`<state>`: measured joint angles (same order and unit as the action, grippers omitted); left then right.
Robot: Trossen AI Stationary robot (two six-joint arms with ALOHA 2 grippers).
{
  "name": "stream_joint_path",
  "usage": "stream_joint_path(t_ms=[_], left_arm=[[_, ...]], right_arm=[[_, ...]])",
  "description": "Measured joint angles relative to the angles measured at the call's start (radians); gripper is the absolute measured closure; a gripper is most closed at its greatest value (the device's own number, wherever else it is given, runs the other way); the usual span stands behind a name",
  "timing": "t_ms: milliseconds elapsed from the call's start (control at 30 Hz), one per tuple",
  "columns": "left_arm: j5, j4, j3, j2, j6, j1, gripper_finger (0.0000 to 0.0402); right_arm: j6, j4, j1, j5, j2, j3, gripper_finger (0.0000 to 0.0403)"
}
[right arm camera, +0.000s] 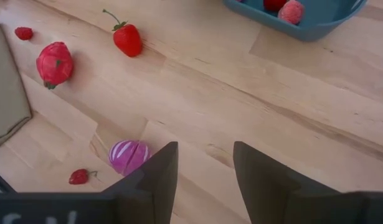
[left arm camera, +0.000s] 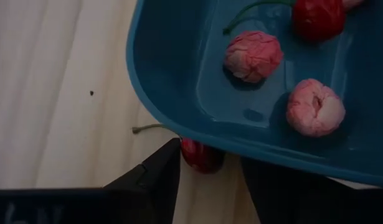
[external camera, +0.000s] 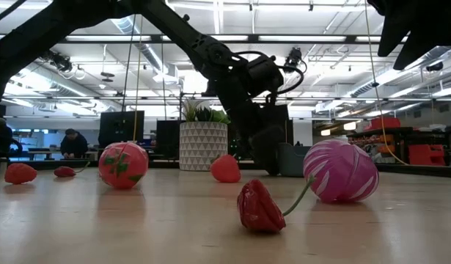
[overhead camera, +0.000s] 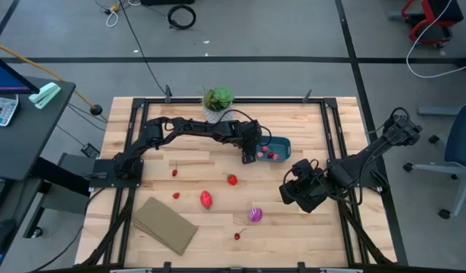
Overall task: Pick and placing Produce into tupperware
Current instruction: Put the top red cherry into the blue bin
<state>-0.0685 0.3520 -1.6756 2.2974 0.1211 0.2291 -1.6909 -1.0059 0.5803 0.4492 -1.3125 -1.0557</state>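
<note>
The teal tub (overhead camera: 276,145) stands on the table at the far middle and holds three pink berries (left arm camera: 253,56) and a red cherry (left arm camera: 319,17). My left gripper (overhead camera: 249,155) is low at the tub's left wall, open. A red cherry (left arm camera: 200,155) lies between its fingertips, half hidden under the tub's rim (left arm camera: 179,121). My right gripper (overhead camera: 297,191) hovers open and empty right of the purple-and-white striped fruit (overhead camera: 254,214). A strawberry (overhead camera: 232,180), a larger red fruit (overhead camera: 207,199), a cherry (overhead camera: 237,236) and two small red pieces (overhead camera: 174,173) lie on the table. My left gripper has the red cherry (left arm camera: 200,155) between its fingertips, close against one finger (left arm camera: 169,155). A strip of table shows between the cherry and the other finger. I cannot tell whether the fingers touch it. The fingers come from above, beside the tub's outer wall.
A potted green plant (overhead camera: 217,101) stands at the far edge behind the left arm. A flat tan slab (overhead camera: 164,225) lies near the front left. Black frame rails (overhead camera: 134,136) run along the table's sides.
</note>
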Motion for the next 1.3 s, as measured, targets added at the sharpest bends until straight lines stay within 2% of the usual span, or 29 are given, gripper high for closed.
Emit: stream_joint_path(t_ms=[367,500,633,800,967,1067,1300], left_arm=[[-0.015,0.025,0.001,-0.007,-0.008,-0.026,0.0324],[-0.017,0.119,-0.011,-0.031,-0.009,-0.045,0.0346],[-0.015,0.252,-0.077,-0.067,-0.037,-0.062,0.0342],[-0.012,0.384,-0.219,-0.078,-0.064,-0.094,0.0336],[-0.01,0.34,-0.342,-0.085,-0.052,-0.129,0.0344],[-0.005,0.274,-0.347,-0.085,-0.033,-0.136,0.0338],[-0.002,0.274,-0.345,-0.021,-0.062,-0.118,0.0329]], right_arm=[[0.0,0.0,0.0,0.0,0.0,0.0,0.0239],[0.0,0.0,0.0,0.0,0.0,0.0,0.0239],[-0.001,0.0,0.0,0.0,0.0,0.0,0.0239],[0.0,0.0,0.0,0.016,0.0,0.0,0.0239],[-0.001,0.0,0.0,0.025,0.0,0.0,0.0239],[-0.001,0.0,0.0,0.026,0.0,0.0,0.0239],[-0.011,0.0,0.0,0.027,0.0,0.0,0.0239]])
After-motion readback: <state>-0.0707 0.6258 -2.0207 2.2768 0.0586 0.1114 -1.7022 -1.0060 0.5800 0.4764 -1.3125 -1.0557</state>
